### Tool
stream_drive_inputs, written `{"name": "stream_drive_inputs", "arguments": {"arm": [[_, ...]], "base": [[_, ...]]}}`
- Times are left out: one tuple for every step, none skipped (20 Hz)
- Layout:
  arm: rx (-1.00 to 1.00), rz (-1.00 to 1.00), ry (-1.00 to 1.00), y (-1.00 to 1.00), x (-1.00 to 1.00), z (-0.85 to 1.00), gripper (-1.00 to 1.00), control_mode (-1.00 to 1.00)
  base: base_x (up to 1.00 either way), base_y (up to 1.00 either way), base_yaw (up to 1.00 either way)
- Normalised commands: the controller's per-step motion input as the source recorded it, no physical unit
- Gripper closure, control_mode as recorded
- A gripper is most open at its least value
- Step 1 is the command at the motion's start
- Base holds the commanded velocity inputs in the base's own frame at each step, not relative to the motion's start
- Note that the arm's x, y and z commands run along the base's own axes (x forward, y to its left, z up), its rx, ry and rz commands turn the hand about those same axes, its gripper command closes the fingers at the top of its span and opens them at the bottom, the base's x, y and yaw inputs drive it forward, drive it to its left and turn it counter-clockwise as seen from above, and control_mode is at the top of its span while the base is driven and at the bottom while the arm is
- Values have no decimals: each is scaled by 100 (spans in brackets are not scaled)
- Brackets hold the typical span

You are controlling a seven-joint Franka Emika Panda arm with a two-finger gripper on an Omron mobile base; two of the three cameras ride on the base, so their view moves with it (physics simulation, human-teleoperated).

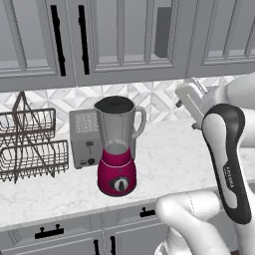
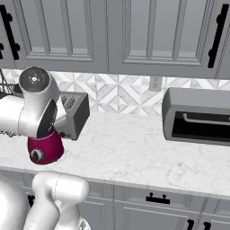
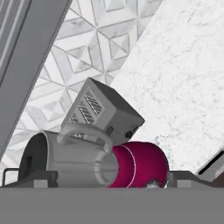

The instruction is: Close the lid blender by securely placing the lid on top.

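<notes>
Nearest of all is the robot's white arm with its dark-cased forearm, rising at about four o'clock in the left base view and bending up toward the gripper (image 1: 191, 99), which hangs high at two o'clock from the blender (image 1: 118, 149), well apart from it. Whether the fingers are spread or pinched I cannot tell from where I stand; they are turned away and nothing shows between them. On the marble counter (image 1: 174, 154) the blender stands upright, clear grey jar on a magenta base, handle pointing toward three o'clock, and the lid (image 1: 115, 103) appears to be a flat black disc already lying across the jar's mouth at twelve o'clock on the jar (whether it is seated or just resting I cannot make out). Just behind, at nine o'clock, sits the silver toaster (image 1: 84, 137), with a wire rack (image 1: 30, 144) further out the same way. My guess is that the lid is light, stiff and rather smooth, so it could slip under a loose pinch; taking it across the rim with both fingers, or pressing down on its centre, looks safest. The tall jar seems top-heavy, so a sideways shove might tip it.
</notes>
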Motion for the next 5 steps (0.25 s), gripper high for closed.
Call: {"name": "stream_drive_inputs", "arguments": {"arm": [[0, 0, 0, 0, 0, 0, -100, -100], [0, 0, 0, -4, 0, 0, -100, -100], [0, 0, 0, 0, 0, 0, -100, -100], [0, 0, 0, -5, 0, 0, -100, -100], [0, 0, 0, -13, 0, 0, -100, -100]], "base": [[0, 0, 0], [0, 0, 0], [0, 0, 0], [0, 0, 0], [0, 0, 0]]}}
